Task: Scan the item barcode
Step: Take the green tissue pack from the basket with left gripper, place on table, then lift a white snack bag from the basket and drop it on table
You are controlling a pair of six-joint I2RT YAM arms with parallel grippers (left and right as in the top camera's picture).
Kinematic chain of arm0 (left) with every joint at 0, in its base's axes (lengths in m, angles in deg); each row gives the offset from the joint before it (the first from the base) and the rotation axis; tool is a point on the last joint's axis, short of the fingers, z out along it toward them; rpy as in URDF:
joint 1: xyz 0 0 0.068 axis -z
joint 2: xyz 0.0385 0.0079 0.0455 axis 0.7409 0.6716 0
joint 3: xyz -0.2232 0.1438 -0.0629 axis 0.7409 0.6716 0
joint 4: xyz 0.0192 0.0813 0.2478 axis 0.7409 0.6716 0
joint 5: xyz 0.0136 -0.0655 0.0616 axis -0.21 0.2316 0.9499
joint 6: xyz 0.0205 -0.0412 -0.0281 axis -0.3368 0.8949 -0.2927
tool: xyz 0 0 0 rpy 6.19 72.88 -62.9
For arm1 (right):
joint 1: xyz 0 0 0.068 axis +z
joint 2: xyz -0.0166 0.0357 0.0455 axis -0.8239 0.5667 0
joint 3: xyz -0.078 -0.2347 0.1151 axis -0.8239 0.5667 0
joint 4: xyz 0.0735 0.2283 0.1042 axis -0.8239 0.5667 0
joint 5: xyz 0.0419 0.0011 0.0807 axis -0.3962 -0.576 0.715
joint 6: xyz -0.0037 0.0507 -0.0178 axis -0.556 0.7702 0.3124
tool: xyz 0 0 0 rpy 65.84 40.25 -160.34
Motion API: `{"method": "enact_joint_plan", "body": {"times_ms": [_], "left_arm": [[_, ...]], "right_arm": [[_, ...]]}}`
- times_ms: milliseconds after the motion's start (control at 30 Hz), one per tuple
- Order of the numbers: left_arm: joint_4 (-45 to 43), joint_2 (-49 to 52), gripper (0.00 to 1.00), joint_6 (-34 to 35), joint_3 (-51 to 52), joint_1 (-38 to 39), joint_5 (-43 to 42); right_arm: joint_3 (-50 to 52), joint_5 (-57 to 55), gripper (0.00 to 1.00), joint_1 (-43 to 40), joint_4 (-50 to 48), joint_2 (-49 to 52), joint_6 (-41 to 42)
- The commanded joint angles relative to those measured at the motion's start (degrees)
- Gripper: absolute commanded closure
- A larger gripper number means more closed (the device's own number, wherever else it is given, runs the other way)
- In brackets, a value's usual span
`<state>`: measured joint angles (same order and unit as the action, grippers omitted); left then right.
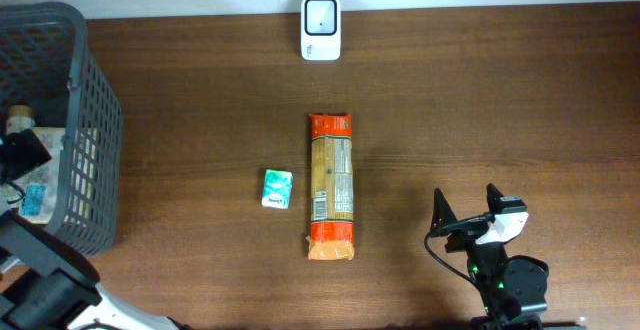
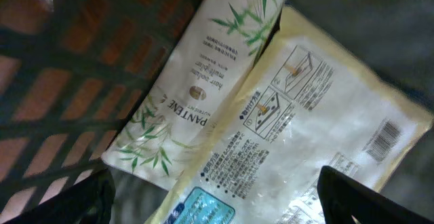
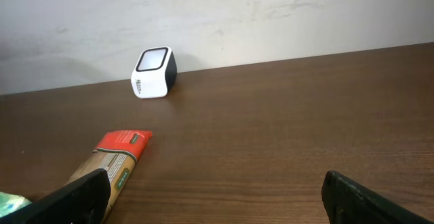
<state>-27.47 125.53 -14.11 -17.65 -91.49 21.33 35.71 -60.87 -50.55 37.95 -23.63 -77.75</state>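
Wooden table (image 1: 500, 90) lies below the right gripper (image 3: 213, 187), jaws spread, scanner (image 3: 153, 73) ahead-left; left gripper (image 2: 217, 183), spread too, hangs over a white pouch (image 2: 319, 129) in the basket (image 1: 90, 120)

The dark wooden counter (image 1: 500, 100) carries a white scanner (image 1: 321, 28) at the middle of its far edge, a long packet (image 1: 331, 185) with orange-red ends lying at its centre, a small teal-and-white packet (image 1: 277, 188) just beside it, and a dark mesh basket (image 1: 85, 120) at the left edge.
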Motion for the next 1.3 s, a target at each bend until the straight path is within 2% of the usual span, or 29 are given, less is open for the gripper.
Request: {"method": "enact_joint_plan", "body": {"times_ms": [0, 133, 300, 367, 433, 567, 700, 767, 867, 1000, 1067, 1133, 1167, 1233, 1267], "left_arm": [[0.9, 5.1, 0.11, -7.0, 0.2, -0.3, -5.9], [1.5, 8.5, 0.2, -7.0, 1.8, -0.4, -7.1], [-0.2, 13.0, 0.14, -6.9, 1.9, -0.4, -7.3], [-0.2, 14.6, 0.35, -5.0, 1.9, -0.4, -7.7], [-0.4, 14.7, 0.83, -2.6, 1.9, -0.4, -10.2], [-0.3, 14.6, 1.0, -2.6, 1.9, -0.4, -15.0], [5.5, 11.5, 1.0, 1.0, -3.7, -0.4, -16.1], [13.9, 3.7, 1.0, 1.0, -14.4, -0.2, -19.0], [16.9, -7.4, 1.0, 1.0, -23.6, -0.2, -19.1], [18.4, -23.6, 1.0, 1.5, -25.7, 3.2, -25.7], [23.6, -26.7, 1.0, 3.5, -25.7, 10.5, -25.8], [28.7, -26.5, 1.0, 5.2, -22.8, 21.9, -24.3], [27.8, -26.5, 1.0, 9.0, -17.2, 28.6, -18.7], [23.4, -26.5, 1.0, 14.6, -7.7, 35.0, -12.4], [18.5, -26.5, 1.0, 18.7, 0.5, 38.4, -10.3]], "right_arm": [[0.5, 0.1, 0.01, 0.2, 0.0, -0.2, 0.2], [0.5, 0.1, 0.01, 0.2, 0.0, -0.2, 0.2], [0.5, 0.1, 0.01, 0.2, 0.0, -0.2, 0.2], [0.5, 0.1, 0.01, 0.2, 0.0, -0.2, 0.2], [0.5, 0.1, 0.01, 0.2, 0.0, -0.2, 0.2], [0.5, 0.1, 0.01, 0.2, 0.0, -0.2, 0.2], [0.5, 0.1, 0.01, 0.2, 0.0, -0.2, 0.2], [0.5, 0.1, 0.01, 0.2, 0.0, -0.2, 0.2], [0.5, 0.1, 0.01, 0.2, 0.0, -0.2, 0.2], [0.5, 0.1, 0.01, 0.2, 0.0, -0.2, 0.2], [0.5, 0.1, 0.01, 0.2, 0.0, -0.2, 0.2], [0.5, 0.1, 0.01, 0.2, 0.0, -0.2, 0.2], [0.5, 0.1, 0.01, 0.2, 0.0, -0.2, 0.2], [0.5, 0.1, 0.01, 0.2, 0.0, -0.2, 0.2], [0.5, 0.1, 0.01, 0.2, 0.0, -0.2, 0.2]]}}
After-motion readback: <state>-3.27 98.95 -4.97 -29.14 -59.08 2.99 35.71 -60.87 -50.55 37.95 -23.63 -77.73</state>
